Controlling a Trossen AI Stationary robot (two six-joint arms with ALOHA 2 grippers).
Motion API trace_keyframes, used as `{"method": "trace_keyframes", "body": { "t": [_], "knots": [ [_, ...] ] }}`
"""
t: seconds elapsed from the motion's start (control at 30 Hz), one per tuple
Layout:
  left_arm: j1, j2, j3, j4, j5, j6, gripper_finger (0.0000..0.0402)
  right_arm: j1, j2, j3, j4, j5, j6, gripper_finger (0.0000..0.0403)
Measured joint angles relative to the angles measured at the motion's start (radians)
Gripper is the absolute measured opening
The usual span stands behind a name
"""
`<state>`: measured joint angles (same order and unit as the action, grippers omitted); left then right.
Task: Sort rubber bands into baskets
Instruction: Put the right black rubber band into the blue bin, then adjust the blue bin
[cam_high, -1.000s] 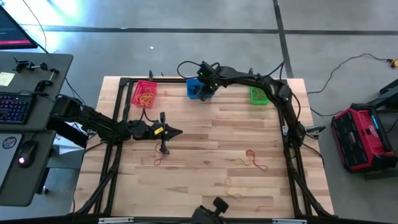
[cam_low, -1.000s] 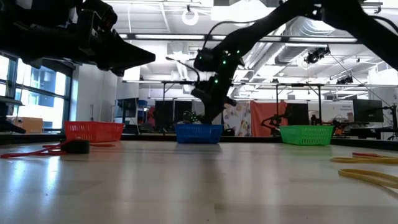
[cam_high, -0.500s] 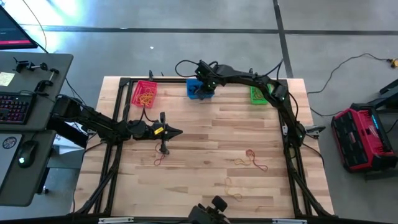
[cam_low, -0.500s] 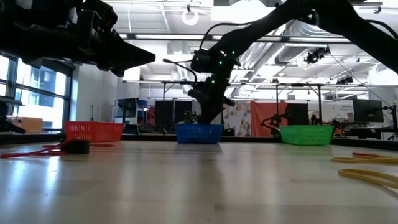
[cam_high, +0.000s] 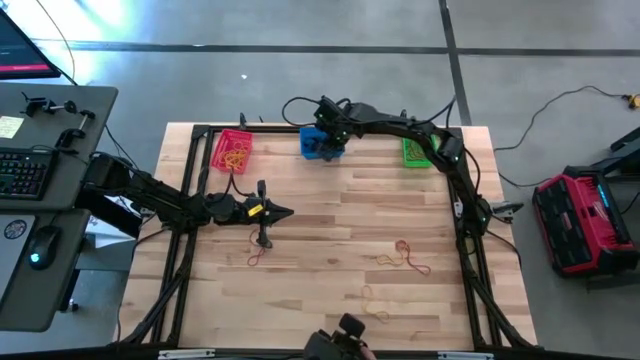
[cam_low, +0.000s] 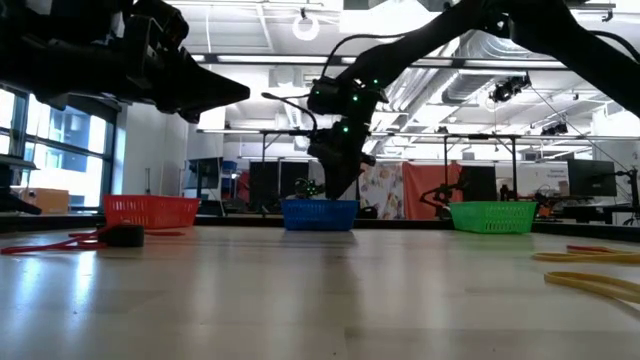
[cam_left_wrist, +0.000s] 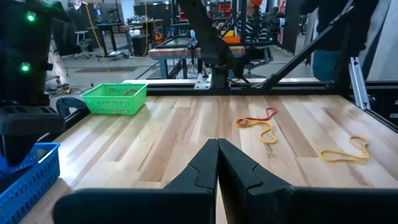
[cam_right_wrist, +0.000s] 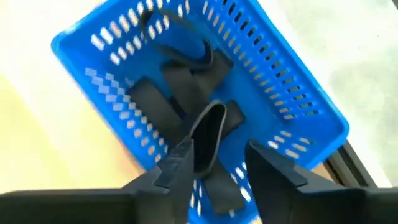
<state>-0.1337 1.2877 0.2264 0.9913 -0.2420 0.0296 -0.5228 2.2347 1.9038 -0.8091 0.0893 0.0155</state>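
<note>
Three baskets stand along the far edge: a red one with yellow bands in it, a blue one and a green one. My right gripper hangs open over the blue basket, pointing steeply down. A black rubber band stands as a loop between its fingers, and more black bands lie on the basket's floor. My left gripper waits shut and level above the table's left middle. Red and yellow bands lie loose on the table. My right gripper's fingers stand apart above the blue basket. The black band's loop is close to the inner side of one finger. Whether the two touch, I cannot tell. The band is upright, its lower end toward the basket's floor.
A red band lies just near of my left gripper. Yellow bands lie toward the near edge. In the low view a black band and a red one lie at the left. A dark frame rims the table.
My right arm has shifted its pose slightly, with the wrist tipping a little. Its gripper has stayed over the blue basket.
</note>
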Motion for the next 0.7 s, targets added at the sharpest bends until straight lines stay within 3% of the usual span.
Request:
{"method": "trace_keyframes", "body": {
  "t": [0.1, 0.23, 0.4, 0.63, 0.7],
  "knots": [
    [0.000, 0.000, 0.000, 0.000, -0.012, 0.007, 0.0000, 0.012, -0.007, 0.001, -0.040, 0.008, -0.022, 0.0098],
    [0.004, -0.001, 0.000, -0.005, -0.060, 0.034, 0.0000, 0.066, -0.007, -0.037, -0.013, 0.067, -0.106, 0.0015],
    [0.010, -0.019, 0.000, -0.063, -0.069, 0.032, 0.0000, 0.122, -0.039, -0.137, 0.128, 0.068, -0.156, 0.0005],
    [0.016, -0.081, 0.000, -0.141, -0.093, 0.026, 0.0000, 0.114, -0.237, -0.369, 0.423, 0.044, -0.151, 0.0001],
    [0.028, -0.100, 0.000, -0.148, -0.092, 0.026, 0.0000, 0.102, -0.281, -0.396, 0.437, 0.016, -0.147, 0.0000]
  ]
}}
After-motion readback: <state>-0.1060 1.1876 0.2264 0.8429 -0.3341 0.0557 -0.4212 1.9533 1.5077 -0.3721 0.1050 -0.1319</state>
